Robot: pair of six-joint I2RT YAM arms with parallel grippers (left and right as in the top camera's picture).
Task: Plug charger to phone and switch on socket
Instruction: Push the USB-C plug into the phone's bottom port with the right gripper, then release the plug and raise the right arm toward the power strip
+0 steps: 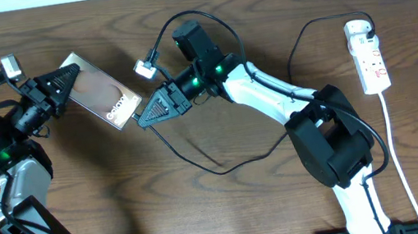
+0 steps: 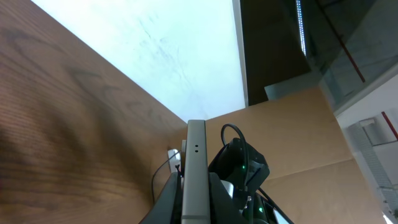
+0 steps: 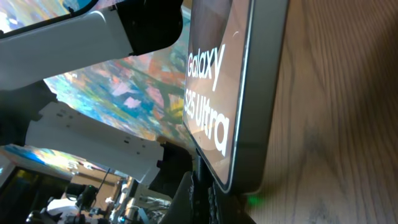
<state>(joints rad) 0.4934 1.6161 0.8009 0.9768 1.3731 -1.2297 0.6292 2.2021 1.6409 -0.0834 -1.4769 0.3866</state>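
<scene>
The dark wooden surface (image 1: 209, 225) carried everything, with a pale wall beyond its far edge. Nearest the arm bases, slack of the charger (image 1: 217, 168) lay in a loose loop on the wood, well apart from the white cord (image 1: 401, 163) that ran down the right side.

Further in, the left jaws were clamped on the end of the phone (image 1: 101, 91) away from its lettering and seemed to hold it tilted up off the wood. The left wrist view showed it edge-on between the fingers. The right jaws were together at the lettered end, and the black cable led out from beneath them, so they looked to be pinching the charger's plug tip. The tip itself was hidden. In the right wrist view the phone's bottom edge sat just beside the fingers, but whether the tip had entered the port could not be told.

Farthest off, at the right, lay the socket (image 1: 370, 55). A thin black lead ran to its far end, so the charger's other end appeared to be seated there. The red switch was too small to read as on or off.

By my judgement the first step was in hand and unfinished: whether or not the tip was seated in the port, both ends were still gripped. Left to do were any seating still needed, letting go and reaching across to press the switch, which no arm was near
</scene>
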